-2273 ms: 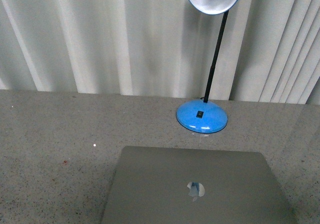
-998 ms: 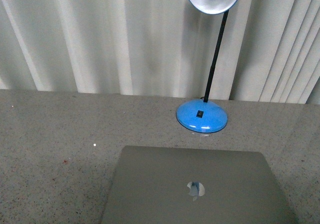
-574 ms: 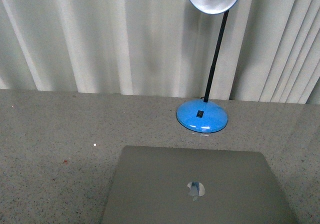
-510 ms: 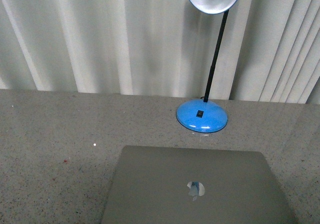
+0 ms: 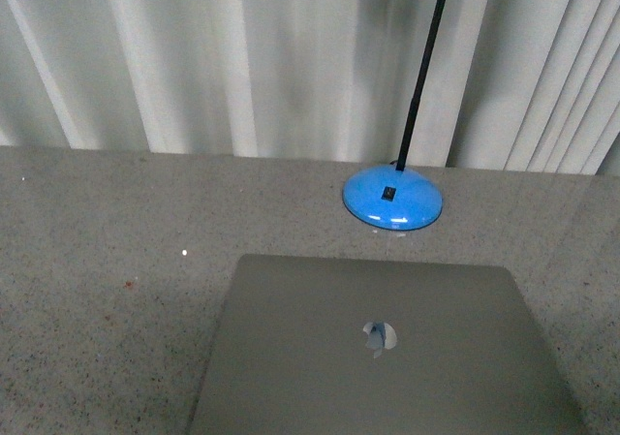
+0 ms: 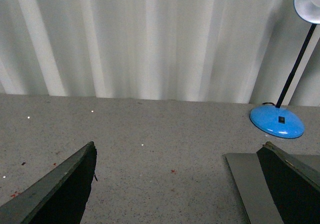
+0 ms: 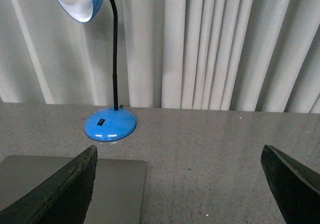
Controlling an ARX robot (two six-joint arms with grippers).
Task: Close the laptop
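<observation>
- Two pincers show only in their own wrist views; the left gripper (image 6: 175, 184) has its jaws spread wide with bare table between them, and the right gripper (image 7: 177, 184) is spread just as wide; neither has hold of anything.
- In the front view no arm appears; the laptop (image 5: 383, 348) sits at the near edge of the speckled grey table (image 5: 107, 241), its plain grey lid facing the camera with the shiny logo (image 5: 379, 336) in the middle; keys and screen are hidden from here, so how far the lid is from shut I cannot tell.
- Its grey surface also shows in part by the left gripper's dark finger (image 6: 287, 181) and by one dark finger of the right.
- Just beyond the laptop stands a blue lamp (image 5: 391, 201), its black stem rising to a white shade cut off by the frame; pleated pale curtains (image 5: 194, 67) hang behind.
- Risks, as I judge them: a push landing low or off-centre on the lid could slide the whole laptop across the smooth table rather than fold the hinge; a push away from the robot could shove it into the lamp's base; a hard fingertip dragged over the metal could mark it; a lid let drop could slam on the keys.
</observation>
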